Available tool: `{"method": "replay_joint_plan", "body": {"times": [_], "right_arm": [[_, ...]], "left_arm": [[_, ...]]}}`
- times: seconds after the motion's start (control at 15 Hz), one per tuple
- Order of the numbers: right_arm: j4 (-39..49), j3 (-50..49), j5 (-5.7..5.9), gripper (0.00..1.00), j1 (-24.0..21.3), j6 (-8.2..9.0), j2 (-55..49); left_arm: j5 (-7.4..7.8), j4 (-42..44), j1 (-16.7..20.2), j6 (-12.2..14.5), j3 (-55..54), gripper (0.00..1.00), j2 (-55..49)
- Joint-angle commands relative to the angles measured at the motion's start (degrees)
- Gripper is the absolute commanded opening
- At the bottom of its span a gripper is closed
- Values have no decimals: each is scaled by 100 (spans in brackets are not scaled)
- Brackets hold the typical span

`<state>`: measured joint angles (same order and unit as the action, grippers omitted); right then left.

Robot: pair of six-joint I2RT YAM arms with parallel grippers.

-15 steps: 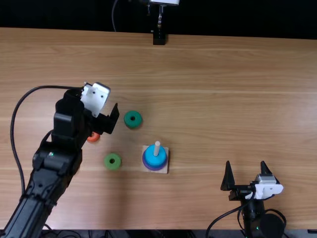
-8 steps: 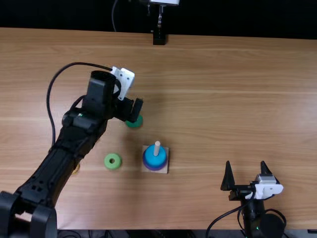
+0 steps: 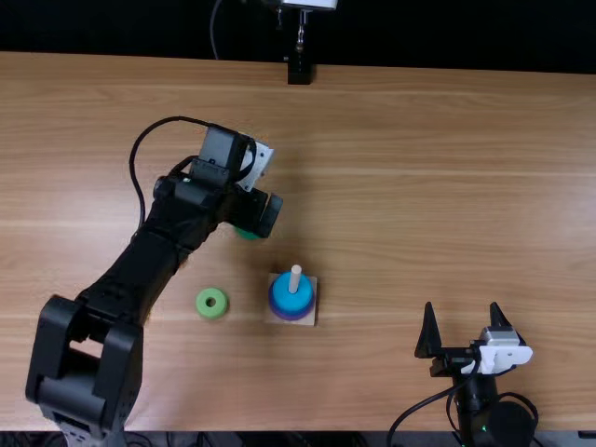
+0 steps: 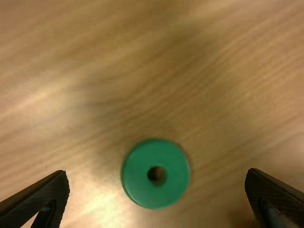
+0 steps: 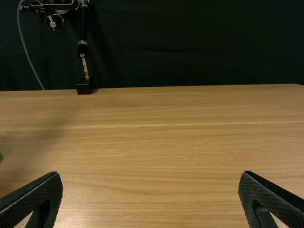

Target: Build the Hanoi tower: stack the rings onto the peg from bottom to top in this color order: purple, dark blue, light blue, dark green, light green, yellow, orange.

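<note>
Our left arm point(image 3: 172, 223) has just swung rightward to the dark green ring point(image 4: 137, 175), left of centre up top – rightly next, we judge, with the light blue ring point(image 3: 290, 297) topping the stack. Its jaws stand wide apart (nothing held).

Pale glare and soft shadows across the table point(image 4: 99, 202), the light apparently from overhead.

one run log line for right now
left claw: open, above dark green ring; right claw: open, empty; topmost stacked: light blue ring; dark green: unstacked
</note>
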<state>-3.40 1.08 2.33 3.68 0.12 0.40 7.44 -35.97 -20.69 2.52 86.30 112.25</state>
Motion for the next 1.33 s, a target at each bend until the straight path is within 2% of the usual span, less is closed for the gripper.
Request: {"method": "replay_joint_plan", "body": {"times": [0.0,0.2,1.27], "right_arm": [[-25,-38,-32,100,-61,-1,-40],[-25,-38,-32,100,-61,-1,-40],[-14,-38,-32,100,-61,-1,-40]], "left_arm": [[-164,-232,-49,-20,299,100,245],[-206,-559,-102,22,493,100,509],[-206,-569,-216,32,862,100,1282]]}}
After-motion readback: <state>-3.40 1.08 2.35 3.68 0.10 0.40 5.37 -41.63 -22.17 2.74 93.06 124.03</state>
